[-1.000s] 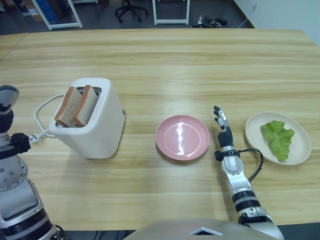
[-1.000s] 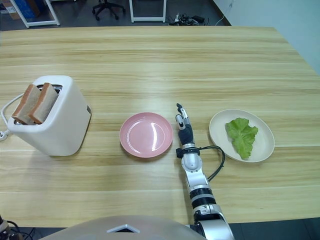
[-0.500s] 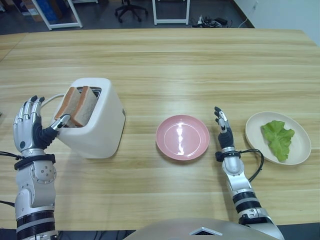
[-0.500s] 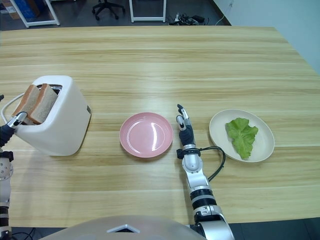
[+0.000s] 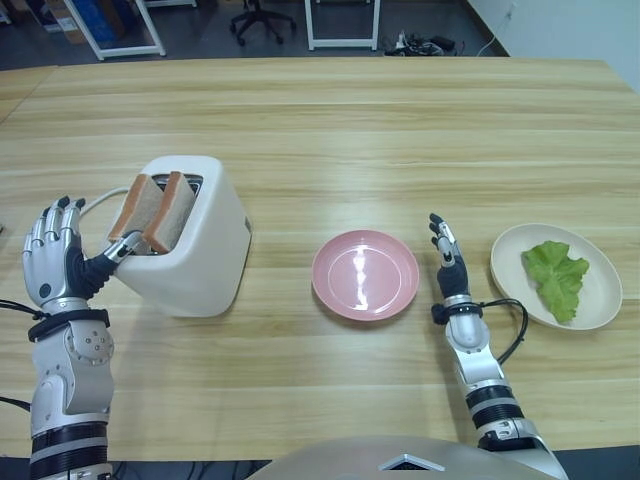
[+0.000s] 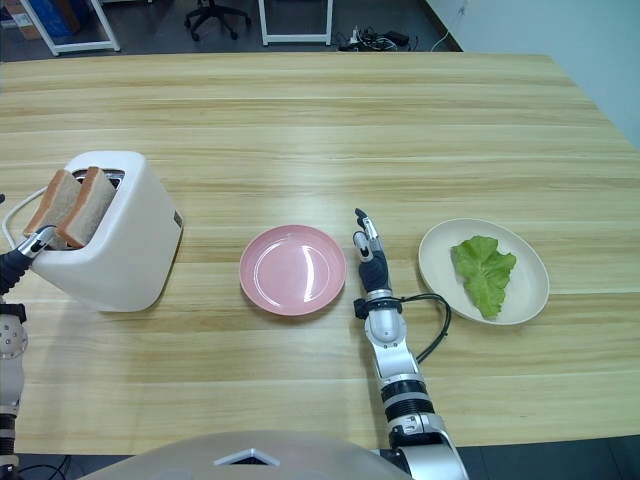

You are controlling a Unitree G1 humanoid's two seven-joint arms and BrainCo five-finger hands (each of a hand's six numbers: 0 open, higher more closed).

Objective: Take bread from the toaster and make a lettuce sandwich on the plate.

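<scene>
1. Toaster: white boxy plastic toaster [image 5: 200,255] stands on the left part of the light wooden table [image 5: 330,130], slots facing up.
2. Bread: two brown-crusted toast slices [image 5: 152,212] sit side by side in the slots. Their upper parts stick out above the top and both lean toward the robot's left. Neither slice is out of the toaster.
3. Left hand [image 5: 52,262]: raised just left of the toaster. Fingers are straight, pointing up and slightly fanned. The thumb stretches sideways toward the lower edge of the outer slice, its tip at the toaster's top corner. Cannot tell whether the thumb touches the bread. Nothing grasped.
4. Plate: round pink plate [image 5: 365,312] lies flat near the table's middle, right of the toaster and well apart from it, with a glossy surface catching the light.
5. Right hand [image 5: 447,262]: positioned between the pink plate and a round cream shallow dish [image 5: 603,300], seen edge-on. Fingers are straight, close together and pointing away from the robot. It holds nothing and touches neither dish. Cannot tell whether it rests on the table.
6. Lettuce: crinkled green lettuce leaf [image 5: 556,275] lies in the cream dish at the table's right side.
7. Cables: white power cord [image 5: 103,198] arcs out from the toaster's left side. A thin black cable [image 5: 521,318] loops beside the right wrist.
</scene>
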